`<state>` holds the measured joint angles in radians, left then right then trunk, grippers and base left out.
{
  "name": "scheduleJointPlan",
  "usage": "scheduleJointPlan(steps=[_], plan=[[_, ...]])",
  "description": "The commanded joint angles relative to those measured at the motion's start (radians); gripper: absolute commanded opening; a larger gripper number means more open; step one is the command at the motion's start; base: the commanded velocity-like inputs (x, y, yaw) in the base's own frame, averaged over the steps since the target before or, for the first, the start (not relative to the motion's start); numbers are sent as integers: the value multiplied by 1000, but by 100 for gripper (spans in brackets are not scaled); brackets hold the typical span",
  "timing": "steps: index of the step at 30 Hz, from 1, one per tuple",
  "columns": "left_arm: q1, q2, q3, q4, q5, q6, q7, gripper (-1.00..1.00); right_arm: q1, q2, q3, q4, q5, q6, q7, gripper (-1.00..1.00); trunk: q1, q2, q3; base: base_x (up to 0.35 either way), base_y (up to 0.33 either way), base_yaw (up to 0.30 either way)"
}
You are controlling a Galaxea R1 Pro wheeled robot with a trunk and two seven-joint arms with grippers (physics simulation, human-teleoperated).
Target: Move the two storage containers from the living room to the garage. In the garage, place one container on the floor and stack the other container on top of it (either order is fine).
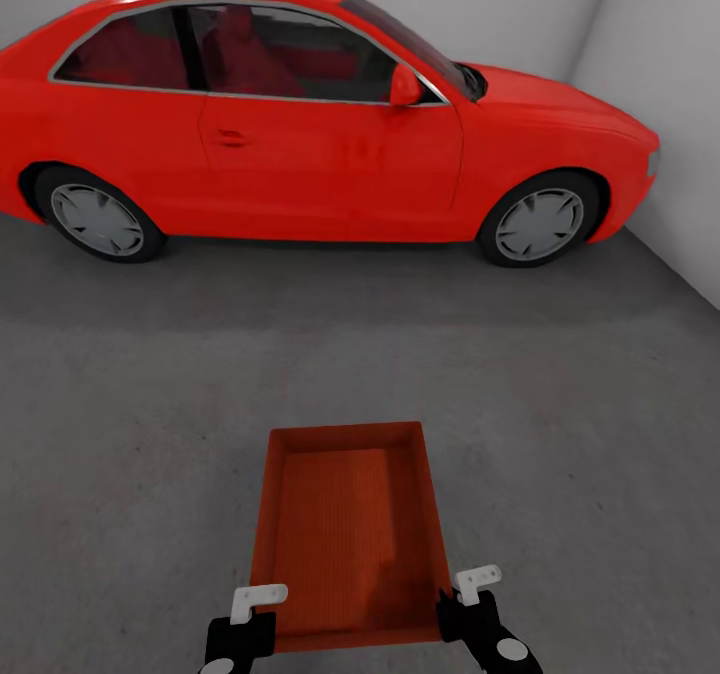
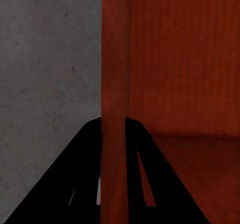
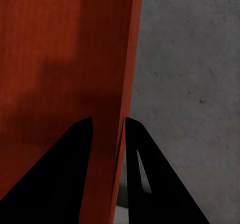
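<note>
Garage floor (image 1: 560, 404) of dark grey mottled concrete stretches ahead of the robot in the head view, where an orange-red rectangular open-topped storage container (image 1: 345, 534) with a finely ribbed base is held between both arms. Left gripper (image 1: 258, 604) pinches the near left corner of the bin's rim, right gripper (image 1: 470, 594) the near right corner, black fingers, with white brackets on black bodies. Beyond the container, well apart from both grippers, a large glossy red car (image 1: 320, 124) stands side-on against plain white walls (image 1: 650, 74). From the left wrist view, the left gripper (image 2: 114, 134) is clamped on the thin orange-red side wall of the container (image 2: 180, 59), one black finger on each face, the ribbed inside of the bin on one side and grey concrete floor (image 2: 45, 59) on the other. From the right wrist view, the right gripper (image 3: 109, 129) likewise straddles the container wall (image 3: 65, 59), fingers drawn in narrow against it, with bare concrete floor (image 3: 195, 59) past the outer finger.
</note>
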<state>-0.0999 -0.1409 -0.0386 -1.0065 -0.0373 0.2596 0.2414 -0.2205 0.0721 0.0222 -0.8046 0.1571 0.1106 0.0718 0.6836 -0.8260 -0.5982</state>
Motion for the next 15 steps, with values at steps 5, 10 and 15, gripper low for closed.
scheduleJointPlan(steps=[5,10,15], plan=[[0,-22,-3,0,70,6,-19,-100,0,1,-9,-5,-59,-46,-38,-100,19,-36,-17,0,0,0],[0,-22,-3,0,70,6,-19,-100,0,1,-8,-5,-58,-46,-38,-100,39,-71,-32,0,0,0],[0,-23,-3,0,70,6,-19,-100,0,1,-9,-4,-58,-46,-38,-100,58,-106,-48,0,0,0]])
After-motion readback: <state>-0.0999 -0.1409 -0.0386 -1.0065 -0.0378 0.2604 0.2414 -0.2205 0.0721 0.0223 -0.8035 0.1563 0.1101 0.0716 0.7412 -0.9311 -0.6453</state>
